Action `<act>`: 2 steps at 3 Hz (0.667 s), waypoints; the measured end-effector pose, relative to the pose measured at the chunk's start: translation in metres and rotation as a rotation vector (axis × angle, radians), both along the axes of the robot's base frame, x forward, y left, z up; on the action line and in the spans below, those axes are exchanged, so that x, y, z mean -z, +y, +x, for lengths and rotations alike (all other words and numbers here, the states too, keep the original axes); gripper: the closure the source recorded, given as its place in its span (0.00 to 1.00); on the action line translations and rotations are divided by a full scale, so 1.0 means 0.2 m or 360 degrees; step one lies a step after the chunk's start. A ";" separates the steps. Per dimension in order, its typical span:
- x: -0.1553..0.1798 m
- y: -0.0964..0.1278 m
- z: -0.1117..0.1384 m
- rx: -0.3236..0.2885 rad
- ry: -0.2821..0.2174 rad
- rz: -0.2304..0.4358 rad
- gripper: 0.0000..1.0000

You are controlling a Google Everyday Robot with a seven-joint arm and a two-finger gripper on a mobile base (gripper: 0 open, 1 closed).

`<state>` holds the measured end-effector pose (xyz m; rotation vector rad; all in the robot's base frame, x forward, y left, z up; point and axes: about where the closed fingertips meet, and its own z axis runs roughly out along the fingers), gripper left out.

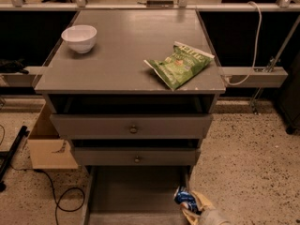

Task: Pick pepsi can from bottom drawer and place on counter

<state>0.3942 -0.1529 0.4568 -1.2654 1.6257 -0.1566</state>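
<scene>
Can (185, 199), tilted, is clamped in your gripper (193, 206) by the right wall of the drawer (136, 191); counter (126, 55) lies well above and ahead of it.

A green chip bag (180, 64) lies flat, its torn white top pointing up and to the right. A white bowl (78, 37) stands upright well to the left of the bag, a little farther back. Below the bag, two grey upper drawers (131, 125) stand slightly open, each with a round brass knob (133, 129). Low and far left of the bag, a cardboard box (49, 146) sits on the speckled floor (253, 163), with a black cable (56, 196) looping below it. Right of the bag, a white cable (253, 41) hangs down to a grey rail (253, 76). The gripper (199, 210) is far below the bag, at the bottom edge.
</scene>
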 end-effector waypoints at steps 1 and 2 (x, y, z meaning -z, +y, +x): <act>-0.27 -0.01 -0.03 -0.0028 -0.0193 0.0043 1.00; -0.16 -0.05 -0.05 -0.0006 -0.0177 0.0140 1.00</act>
